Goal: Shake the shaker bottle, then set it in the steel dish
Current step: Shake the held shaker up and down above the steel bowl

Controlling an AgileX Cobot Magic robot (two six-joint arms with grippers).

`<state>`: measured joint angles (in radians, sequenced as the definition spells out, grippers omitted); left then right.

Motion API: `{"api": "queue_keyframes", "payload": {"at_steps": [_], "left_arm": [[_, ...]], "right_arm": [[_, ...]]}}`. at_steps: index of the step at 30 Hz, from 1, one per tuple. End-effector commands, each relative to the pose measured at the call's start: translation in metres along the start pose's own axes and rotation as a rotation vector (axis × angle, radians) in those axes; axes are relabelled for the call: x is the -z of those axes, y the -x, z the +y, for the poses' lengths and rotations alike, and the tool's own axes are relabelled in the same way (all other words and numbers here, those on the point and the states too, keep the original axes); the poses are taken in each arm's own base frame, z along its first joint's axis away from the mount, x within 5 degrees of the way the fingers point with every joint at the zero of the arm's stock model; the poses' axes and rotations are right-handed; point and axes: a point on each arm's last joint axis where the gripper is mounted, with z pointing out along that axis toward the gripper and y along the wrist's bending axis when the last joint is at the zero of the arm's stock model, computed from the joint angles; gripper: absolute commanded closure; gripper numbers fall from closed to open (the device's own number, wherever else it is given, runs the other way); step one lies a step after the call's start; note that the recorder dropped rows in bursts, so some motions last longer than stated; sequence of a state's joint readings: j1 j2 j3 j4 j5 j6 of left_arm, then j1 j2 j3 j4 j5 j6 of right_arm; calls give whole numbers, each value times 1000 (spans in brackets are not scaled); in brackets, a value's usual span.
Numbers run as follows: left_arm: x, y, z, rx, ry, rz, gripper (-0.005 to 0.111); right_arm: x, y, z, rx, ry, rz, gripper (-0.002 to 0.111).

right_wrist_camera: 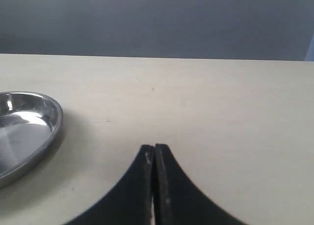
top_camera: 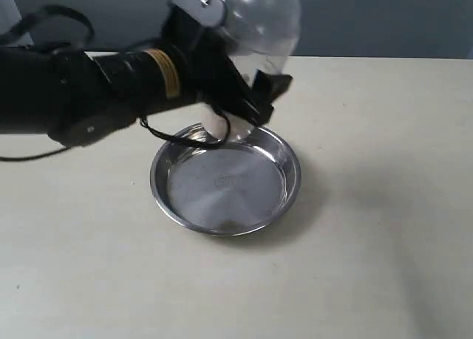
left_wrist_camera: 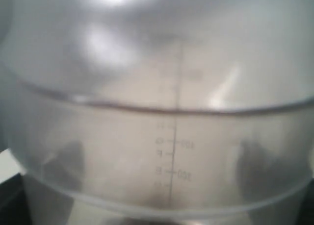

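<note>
The shaker bottle (top_camera: 260,25), clear with a frosted domed top, hangs over the steel dish (top_camera: 284,156), and my left gripper (top_camera: 255,97) is shut on its body. Its narrow lower end (top_camera: 238,126) overlaps the dish in the picture; I cannot tell if it touches or how far above it is. In the left wrist view the bottle (left_wrist_camera: 162,87) fills the frame with its printed marks, and the dark fingers (left_wrist_camera: 64,162) show blurred through the plastic. No granules can be made out. My right gripper (right_wrist_camera: 154,151) is shut on nothing over bare table, with the dish (right_wrist_camera: 46,112) off to one side.
The black left arm (top_camera: 66,95) reaches in from the left, with a cable looping down. The beige tabletop (top_camera: 384,206) runs back to a grey wall. A small dark speck lies on the dish floor.
</note>
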<state>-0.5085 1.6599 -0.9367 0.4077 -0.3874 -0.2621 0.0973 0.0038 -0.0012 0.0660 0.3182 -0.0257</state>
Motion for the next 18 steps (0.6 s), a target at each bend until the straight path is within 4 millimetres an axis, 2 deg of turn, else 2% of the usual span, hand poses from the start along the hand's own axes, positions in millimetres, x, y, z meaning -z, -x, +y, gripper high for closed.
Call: {"api": "queue_keyframes", "payload": {"at_steps": [1, 2, 4, 5, 6, 7, 8, 9, 11, 12, 13, 15, 16, 18], "left_arm": [[6, -22, 44, 492, 326, -37, 106], [4, -18, 25, 368, 221, -35, 106], [5, -7, -23, -65, -65, -27, 107], [5, -6, -27, -86, -67, -25, 107], [2, -10, -9, 101, 64, -32, 107], [2, -18, 15, 361, 251, -52, 107], [2, -26, 27, 529, 353, -60, 106], [0, -26, 19, 465, 300, -28, 106], [-1, -19, -27, 21, -23, 29, 106], [-1, -18, -34, -53, -68, 29, 107], [-2, -19, -24, 67, 2, 19, 107], [-3, -30, 11, 490, 260, -18, 107], [-4, -31, 7, 442, 230, -5, 106], [-4, -24, -26, 24, -24, 27, 106]], "right_arm": [[0, 1, 0, 2, 3, -15, 109], [0, 1, 0, 2, 3, -15, 109], [0, 1, 0, 2, 3, -15, 109], [0, 1, 0, 2, 3, -15, 109], [0, 1, 0, 2, 3, -15, 109], [0, 1, 0, 2, 3, -15, 109], [0, 1, 0, 2, 3, -15, 109], [0, 1, 0, 2, 3, -15, 109], [0, 1, 0, 2, 3, -15, 109], [0, 1, 0, 2, 3, -15, 109], [0, 1, 0, 2, 3, -15, 109], [0, 1, 0, 2, 3, -15, 109], [0, 1, 0, 2, 3, -15, 109], [0, 1, 0, 2, 3, -15, 109]]}}
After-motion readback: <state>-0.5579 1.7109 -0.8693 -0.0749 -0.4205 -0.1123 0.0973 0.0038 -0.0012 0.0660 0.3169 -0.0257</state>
